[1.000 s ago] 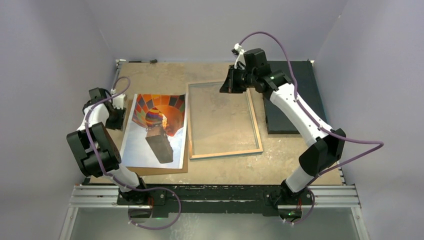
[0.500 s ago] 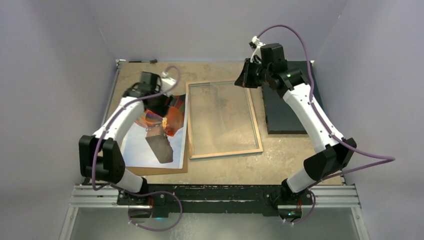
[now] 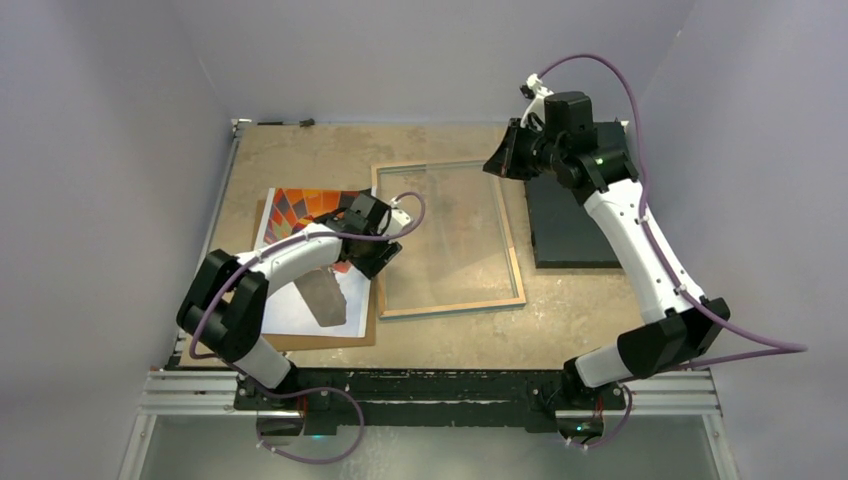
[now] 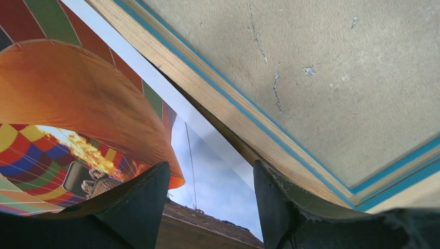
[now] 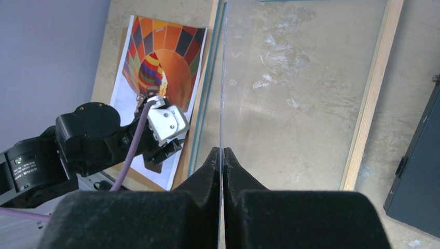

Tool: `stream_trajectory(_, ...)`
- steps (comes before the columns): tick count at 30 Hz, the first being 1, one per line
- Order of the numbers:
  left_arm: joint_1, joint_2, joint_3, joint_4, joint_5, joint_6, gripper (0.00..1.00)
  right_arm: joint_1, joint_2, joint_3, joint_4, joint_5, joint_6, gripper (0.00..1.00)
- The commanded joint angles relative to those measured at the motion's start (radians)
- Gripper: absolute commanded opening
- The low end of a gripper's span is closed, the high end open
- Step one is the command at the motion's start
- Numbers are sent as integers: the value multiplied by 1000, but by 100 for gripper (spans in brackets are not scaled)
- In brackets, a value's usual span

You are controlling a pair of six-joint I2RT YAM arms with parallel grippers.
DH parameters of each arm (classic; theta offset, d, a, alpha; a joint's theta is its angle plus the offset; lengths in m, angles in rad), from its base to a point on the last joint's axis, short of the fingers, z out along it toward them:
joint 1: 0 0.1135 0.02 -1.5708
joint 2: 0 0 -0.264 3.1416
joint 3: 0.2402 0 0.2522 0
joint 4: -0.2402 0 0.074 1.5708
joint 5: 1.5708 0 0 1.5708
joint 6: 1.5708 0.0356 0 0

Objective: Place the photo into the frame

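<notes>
The photo point(image 3: 300, 210), a hot-air balloon print, lies face up at the left on a brown backing board point(image 3: 320, 342). To its right the frame point(image 3: 455, 304) lies flat, tan rim up. My left gripper point(image 3: 385, 255) is open low over the photo's right edge, beside the frame's left rim. In the left wrist view that gripper point(image 4: 210, 171) has the photo point(image 4: 78, 93) under its gap and the frame point(image 4: 207, 93) just beyond. My right gripper point(image 3: 497, 162) is shut on the glass pane point(image 3: 440, 220) at its far right corner. The right wrist view shows the pane point(image 5: 221, 78) edge-on between the shut jaws point(image 5: 222, 150).
A dark rectangular mat point(image 3: 570, 230) lies right of the frame, under the right arm. Grey walls close in the table on three sides. The left arm stretches across the photo's middle.
My left arm swung from the photo's left side across to its right edge by the frame, and its jaws opened. My right gripper rose and shifted right, still gripping the pane.
</notes>
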Motion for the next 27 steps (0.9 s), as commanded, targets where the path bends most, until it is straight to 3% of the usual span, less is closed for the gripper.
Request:
stream_trajectory(1, -29, -1, -58, 121, -77, 43, 59, -9, -22, -12, 34, -41, 18, 0)
stream_trajectory(10, -37, 22, -173, 249, -173, 97, 59, -28, -7, -4, 39, -73, 25, 0)
stream_trajectory(18, -26, 34, -231, 271, -275, 163, 59, -30, 4, -43, 78, -116, 41, 0)
stream_trajectory(27, 34, -51, -266, 202, -239, 198, 59, -30, 1, -103, 125, -147, 51, 0)
